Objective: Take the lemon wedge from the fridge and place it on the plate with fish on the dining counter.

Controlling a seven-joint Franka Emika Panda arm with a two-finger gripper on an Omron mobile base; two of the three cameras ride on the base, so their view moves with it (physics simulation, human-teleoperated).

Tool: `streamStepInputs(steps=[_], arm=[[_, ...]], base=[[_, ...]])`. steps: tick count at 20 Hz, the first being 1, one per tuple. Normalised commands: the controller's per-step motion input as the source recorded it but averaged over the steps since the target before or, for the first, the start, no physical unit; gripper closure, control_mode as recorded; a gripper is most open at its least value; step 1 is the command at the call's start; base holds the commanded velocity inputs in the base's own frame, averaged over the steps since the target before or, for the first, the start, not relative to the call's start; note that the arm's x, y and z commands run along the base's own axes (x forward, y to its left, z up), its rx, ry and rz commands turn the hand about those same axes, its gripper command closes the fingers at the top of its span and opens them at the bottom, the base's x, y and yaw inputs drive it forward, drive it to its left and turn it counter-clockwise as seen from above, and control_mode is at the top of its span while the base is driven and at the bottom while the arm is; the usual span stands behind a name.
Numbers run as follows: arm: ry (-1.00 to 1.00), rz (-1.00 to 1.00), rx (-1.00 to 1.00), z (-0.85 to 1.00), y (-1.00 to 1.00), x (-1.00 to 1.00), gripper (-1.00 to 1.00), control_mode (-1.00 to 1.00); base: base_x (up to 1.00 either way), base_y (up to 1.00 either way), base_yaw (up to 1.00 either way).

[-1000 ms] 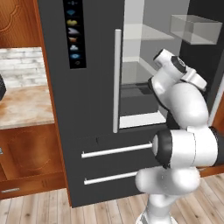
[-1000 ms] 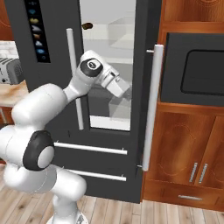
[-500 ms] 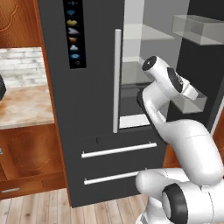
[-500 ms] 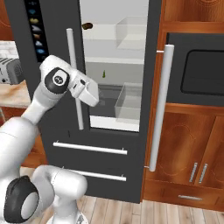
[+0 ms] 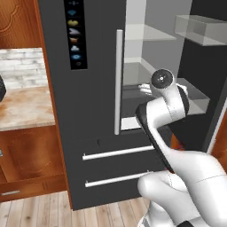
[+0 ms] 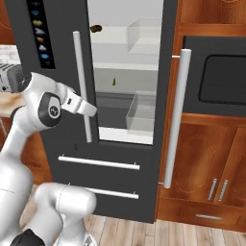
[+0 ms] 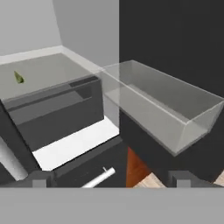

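Note:
The lemon wedge [image 7: 18, 77] is a tiny olive-green piece lying on a pale middle shelf of the fridge [image 6: 57, 43]; it is also seen as a speck in the right base view [image 6: 114, 82]. The fridge's right door stands open. My gripper [image 7: 111, 181] is open with nothing between its fingers and looks into the fridge from outside, well short of the wedge. In the right base view my hand [image 6: 84, 106] hangs by the left door's handle [image 6: 81, 86]. The plate with fish and the dining counter are out of view.
A clear bin [image 7: 166, 109] hangs on the open door [image 6: 166, 72], close on the gripper's right. A dark brown ball [image 6: 95, 29] sits on the top shelf. Two drawers [image 5: 115, 153] lie below. A wall oven [image 6: 223, 79] and wood cabinets [image 6: 206, 158] stand to the right.
My arm has swung back and to the left, taking the hand out of the fridge opening to the left door's handle. The jaws stayed open.

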Motion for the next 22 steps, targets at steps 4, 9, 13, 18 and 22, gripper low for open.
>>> streamStepInputs(steps=[4,9,13,18,22], arm=[[0.00,0.50,0.13,0.06,0.80,0.00,-1.00,-1.00],[0.00,0.19,0.00,0.05,1.00,0.21,-1.00,-1.00],[0.01,0.03,0.01,0.00,0.21,0.41,-1.00,-1.00],[0.05,0.42,-0.02,0.00,0.00,0.38,-1.00,-1.00],[0.00,0.10,0.00,0.00,0.01,0.15,-1.00,-1.00]], base=[[0.00,0.00,0.00],[0.00,0.00,0.00],[0.00,0.00,0.00],[0.00,0.00,0.00],[0.00,0.00,0.00]])
